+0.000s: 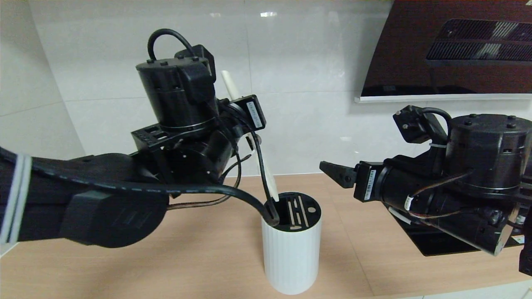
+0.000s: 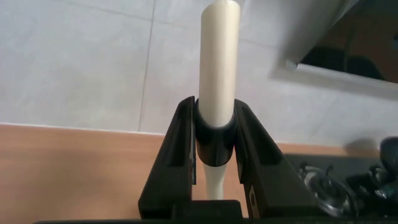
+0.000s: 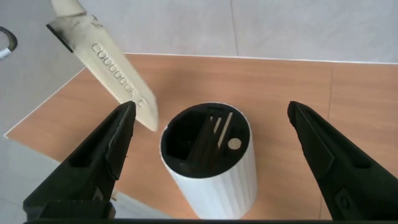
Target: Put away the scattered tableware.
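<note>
A cream knife point(image 1: 272, 187) hangs tip down, its handle point(image 2: 219, 62) clamped in my left gripper point(image 1: 244, 111), which is shut on it. The blade's point(image 3: 112, 68) tip sits just above the rim of a white ribbed cylindrical holder point(image 1: 291, 257) with a black slotted top point(image 3: 208, 134). In the left wrist view the gripper point(image 2: 214, 124) has its jaws closed around the dark collar of the handle. My right gripper point(image 1: 336, 172) hovers to the right of the holder, open and with nothing in it; in the right wrist view the gripper point(image 3: 210, 107) has the holder between its spread fingers, farther off.
The holder stands on a wooden countertop point(image 1: 166, 257) close to its front edge. A black cooktop point(image 1: 419, 241) lies at the right, under my right arm, and a dark range hood point(image 1: 449, 45) hangs above it. A white tiled wall closes the back.
</note>
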